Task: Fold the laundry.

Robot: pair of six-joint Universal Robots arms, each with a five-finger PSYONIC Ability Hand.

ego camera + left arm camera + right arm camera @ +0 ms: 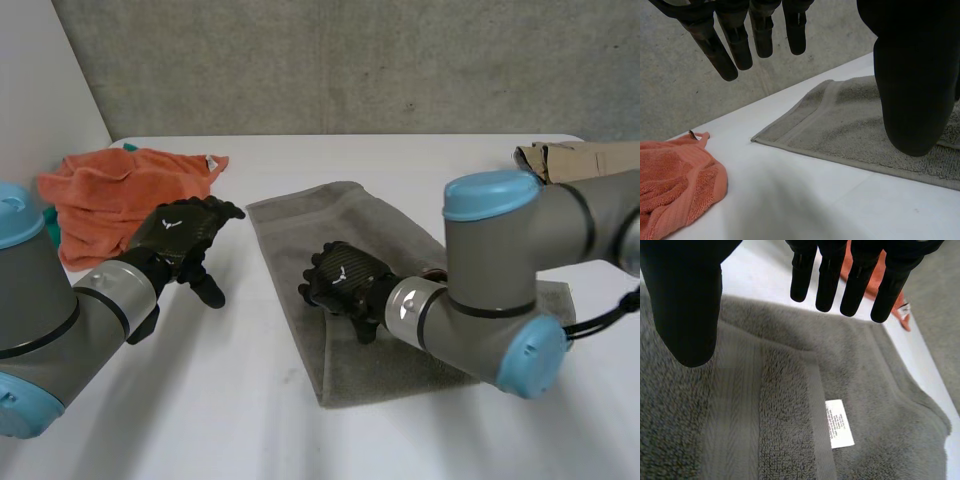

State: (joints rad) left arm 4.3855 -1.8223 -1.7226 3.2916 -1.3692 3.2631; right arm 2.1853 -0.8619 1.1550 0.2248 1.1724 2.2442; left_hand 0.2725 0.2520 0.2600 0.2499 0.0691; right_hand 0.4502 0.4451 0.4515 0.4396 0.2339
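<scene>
White desk [250, 400] bore a grey towel [310, 225]; the right hand [345, 283] was over its middle, the left hand [185, 235] beside it, both with fingers [829, 280] straight, apart, holding nothing.

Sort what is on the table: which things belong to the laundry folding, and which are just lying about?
Belongs to the job: grey towel, spread under the right robot hand; orange towel, crumpled beyond the left robot hand.
Lying about: brown cardboard at the far right corner of the table.
</scene>
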